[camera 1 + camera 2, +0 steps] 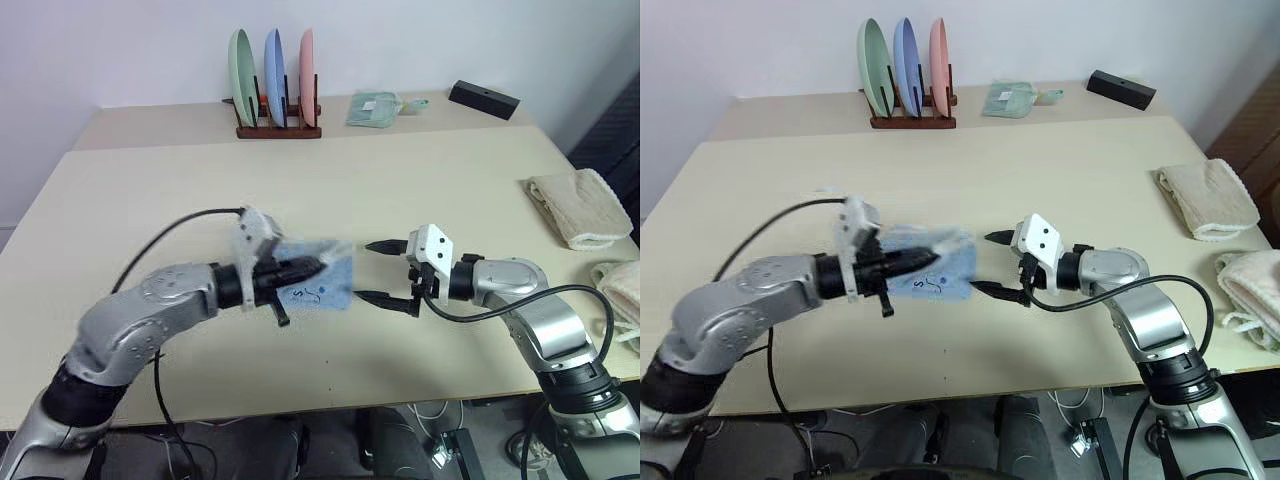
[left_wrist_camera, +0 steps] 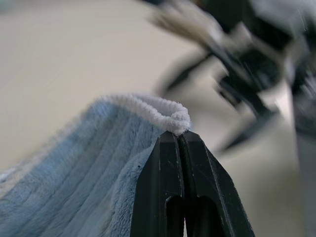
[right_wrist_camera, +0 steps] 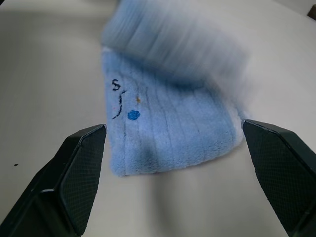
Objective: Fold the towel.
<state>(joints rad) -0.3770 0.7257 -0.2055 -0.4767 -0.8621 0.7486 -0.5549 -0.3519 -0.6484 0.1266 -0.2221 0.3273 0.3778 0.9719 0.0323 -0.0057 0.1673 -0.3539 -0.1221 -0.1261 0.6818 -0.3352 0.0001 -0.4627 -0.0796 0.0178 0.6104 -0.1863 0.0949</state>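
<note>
- The towel [image 1: 318, 282] (plush, ribbed, light blue) is pinched at its whitish hem by the clenched left claw [image 1: 312, 266], mid-worktop [image 1: 420, 190].
- The right claw [image 1: 384, 271] is spread wide, just right of it.
- Cream towels [image 1: 580, 207] are seen at the right edge; plates in a rack [image 1: 272, 70] stand far.

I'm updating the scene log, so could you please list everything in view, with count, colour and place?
towel: 1, light blue with whitish hem and dark mark, mid-table, one end lifted by the left gripper
plates: 3, green, blue, pink, upright in the rack
rack: 1, dark wood, far side of table
green dustpan-like item: 1, mint, with a handle, far side beside the rack
black box: 1, far right corner
beige towels: 2, cream, folded, right edge of table
table: 1, beige
left gripper: 1, black jaws shut on the towel's hem
right gripper: 1, black jaws open, facing the towel, apart from it
</note>
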